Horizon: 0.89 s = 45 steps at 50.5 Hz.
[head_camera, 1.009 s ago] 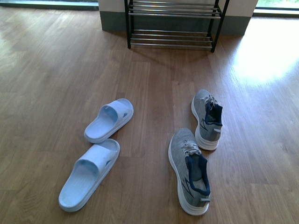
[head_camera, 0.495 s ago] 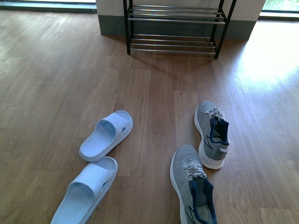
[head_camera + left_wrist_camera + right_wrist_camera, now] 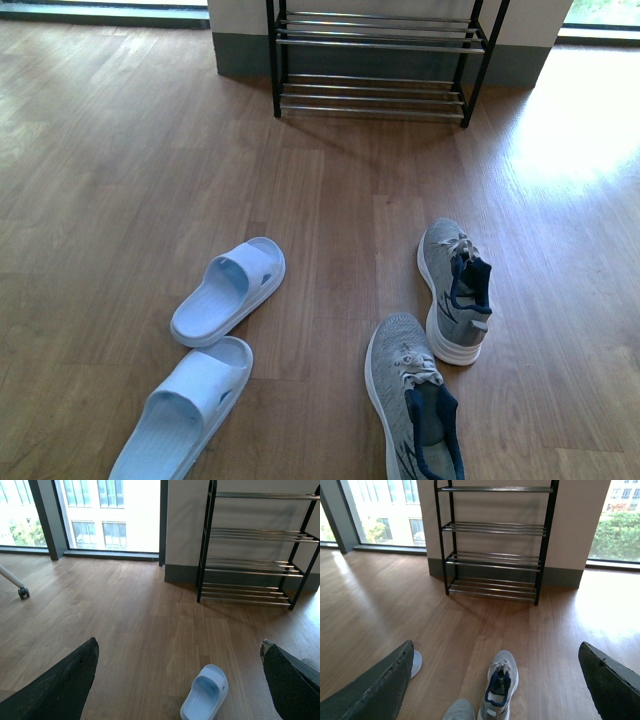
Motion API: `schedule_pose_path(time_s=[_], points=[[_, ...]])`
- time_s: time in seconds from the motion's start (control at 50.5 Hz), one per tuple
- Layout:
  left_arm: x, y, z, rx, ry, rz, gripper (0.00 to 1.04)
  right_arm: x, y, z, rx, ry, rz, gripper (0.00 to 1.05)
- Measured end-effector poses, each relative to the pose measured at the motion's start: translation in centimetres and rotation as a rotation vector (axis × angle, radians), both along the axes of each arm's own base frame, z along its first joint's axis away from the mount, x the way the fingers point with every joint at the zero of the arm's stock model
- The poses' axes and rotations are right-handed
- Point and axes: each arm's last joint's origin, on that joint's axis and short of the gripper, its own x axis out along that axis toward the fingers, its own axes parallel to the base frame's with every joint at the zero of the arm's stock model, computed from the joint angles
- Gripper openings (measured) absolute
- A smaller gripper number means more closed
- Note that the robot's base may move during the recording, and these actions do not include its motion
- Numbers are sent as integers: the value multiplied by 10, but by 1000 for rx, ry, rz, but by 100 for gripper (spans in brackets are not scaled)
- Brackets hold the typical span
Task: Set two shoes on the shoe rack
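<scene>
Both shoes on the wood floor [image 3: 120, 180], right side: far sneaker [image 3: 455, 290] and near sneaker [image 3: 415, 405] (heel cut off by the frame), toes toward the shoe rack [image 3: 372, 98], which stands well apart at the far wall. Two pale blue slides [image 3: 228, 290] lie left. Left gripper [image 3: 178, 642] fingers spread wide; right gripper [image 3: 496, 644] likewise.

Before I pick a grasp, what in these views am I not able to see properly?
Front view: the near sneaker has its heel cut off by the bottom edge.
Front view: the near slipper is also cut off at the heel by the bottom edge.
Front view: the shoe rack loses its upper tiers past the top edge.
Right wrist view: only the near sneaker's toe shows at the picture's edge.
</scene>
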Motion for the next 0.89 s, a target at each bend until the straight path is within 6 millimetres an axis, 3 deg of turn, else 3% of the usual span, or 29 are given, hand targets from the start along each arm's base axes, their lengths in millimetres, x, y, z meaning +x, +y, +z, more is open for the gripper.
schedule_pose_path(time_s=[0.89], points=[[0, 0, 0, 0, 0, 0, 95, 0, 0, 0, 2, 0, -2, 95]])
